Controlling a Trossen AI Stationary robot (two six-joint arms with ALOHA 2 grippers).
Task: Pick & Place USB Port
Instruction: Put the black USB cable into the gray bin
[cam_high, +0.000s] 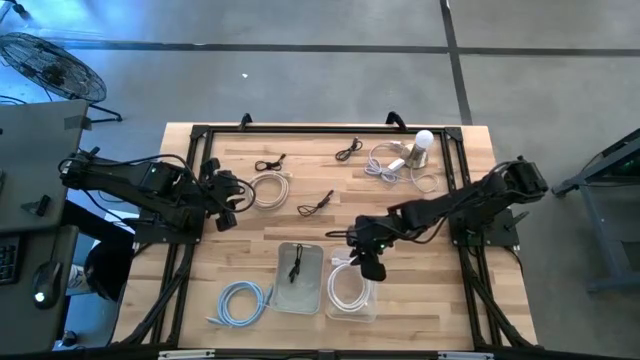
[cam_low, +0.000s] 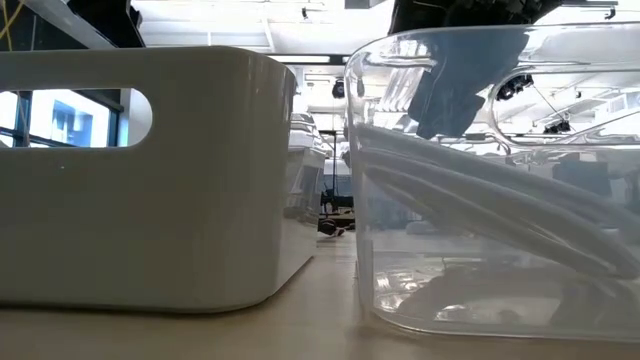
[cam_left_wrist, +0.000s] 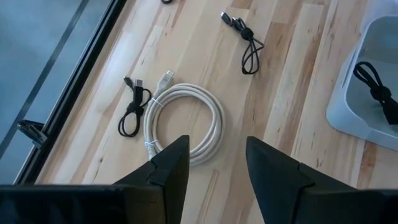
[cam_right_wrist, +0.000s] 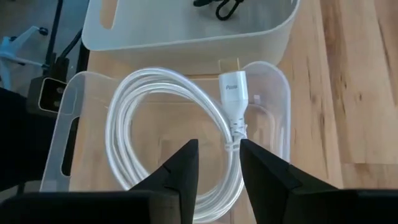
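A white coiled cable (cam_right_wrist: 168, 118) with a white plug (cam_right_wrist: 232, 93) lies in the clear bin (cam_high: 350, 290). In the low view the white cable (cam_low: 470, 200) leans slanted against the clear wall. My right gripper (cam_right_wrist: 219, 167) hangs open just above the coil, one strand running under the gap between its fingers. At the table's left, my left gripper (cam_left_wrist: 217, 163) waits open above another white cable coil (cam_left_wrist: 186, 121) that lies flat on the wood. A black cable (cam_high: 296, 266) lies in the white bin (cam_high: 300, 300).
The white bin (cam_low: 140, 170) stands right beside the clear bin (cam_low: 480, 300) near the front edge. A blue cable coil (cam_high: 240, 302) lies at the near left. Small black cables (cam_left_wrist: 134, 106) (cam_left_wrist: 247, 43) and a white cable with a bulb-shaped piece (cam_high: 420, 148) lie farther back.
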